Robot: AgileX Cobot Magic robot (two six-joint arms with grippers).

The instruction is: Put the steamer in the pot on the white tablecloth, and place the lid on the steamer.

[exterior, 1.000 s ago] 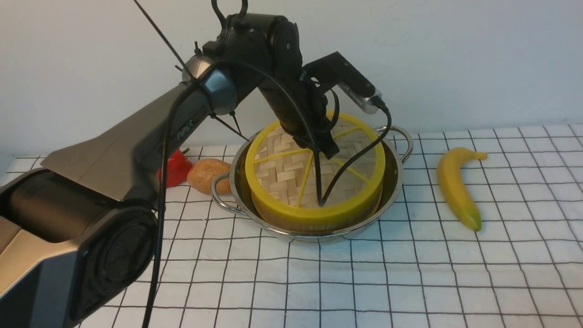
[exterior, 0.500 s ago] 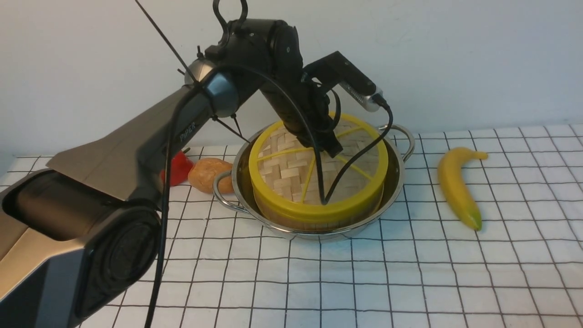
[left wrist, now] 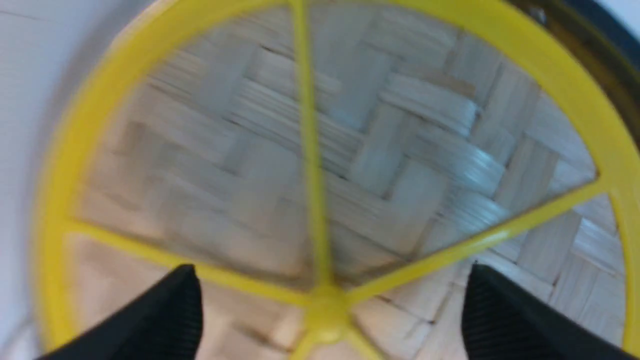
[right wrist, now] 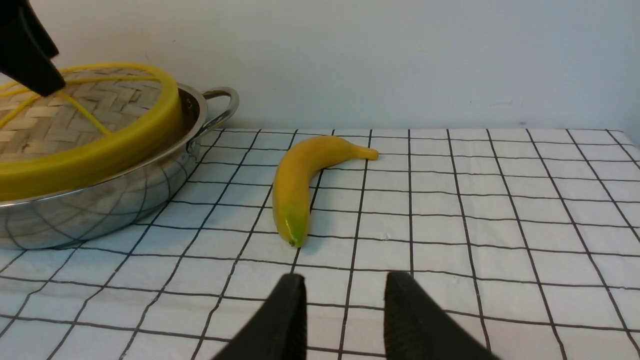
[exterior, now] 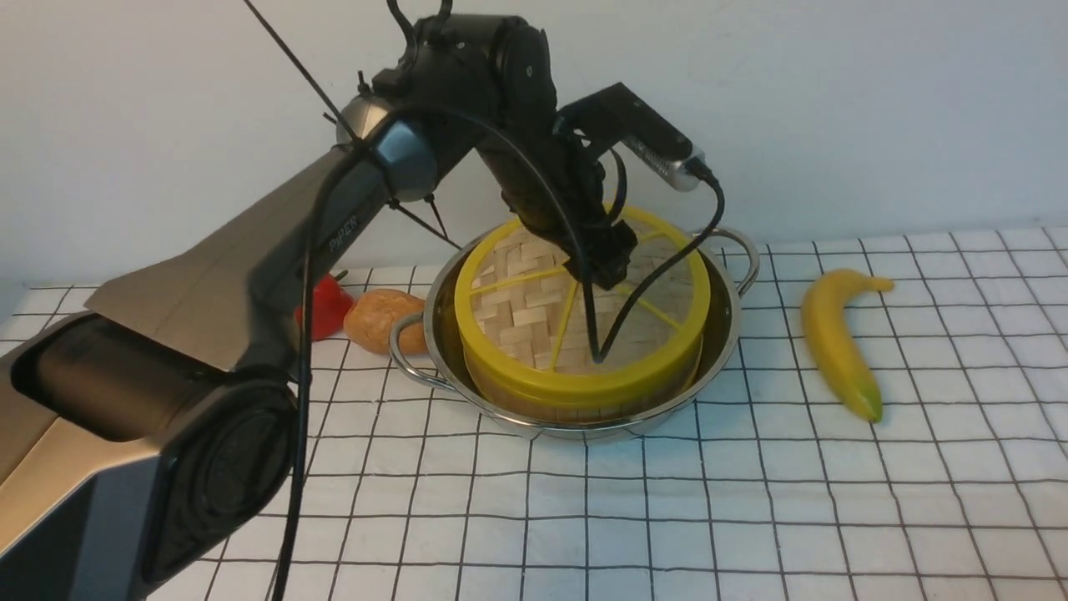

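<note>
Steamer, pot and lid as assembled on the cloth. The pot [exterior: 724, 334], shiny steel with two loop handles, stands on the far part of the white tablecloth [exterior: 617, 509], which bears a thin black grid. Inside its rim sits the steamer [exterior: 584, 411], seen only as a band of its side wall; its contents are hidden. The lid [exterior: 521, 313], a woven disc with yellow rim and spokes, lies on top of the steamer and covers it.

The left gripper [left wrist: 332, 312] is over the middle of the lid, its two fingers [left wrist: 172, 312] spread apart and released, one to each side of the yellow centre knob [left wrist: 326, 317]. Whether the fingertips touch the weave cannot be told. The right gripper [right wrist: 345, 305] has its fingers parted with nothing between them; it points across the cloth.

Left of the pot lie a brown potato [exterior: 375, 320], beside the left handle, and a red pepper [exterior: 330, 307], partly hidden behind the left arm. To the right, apart from the pot, lies a yellow banana [exterior: 834, 338] with a green tip.
</note>
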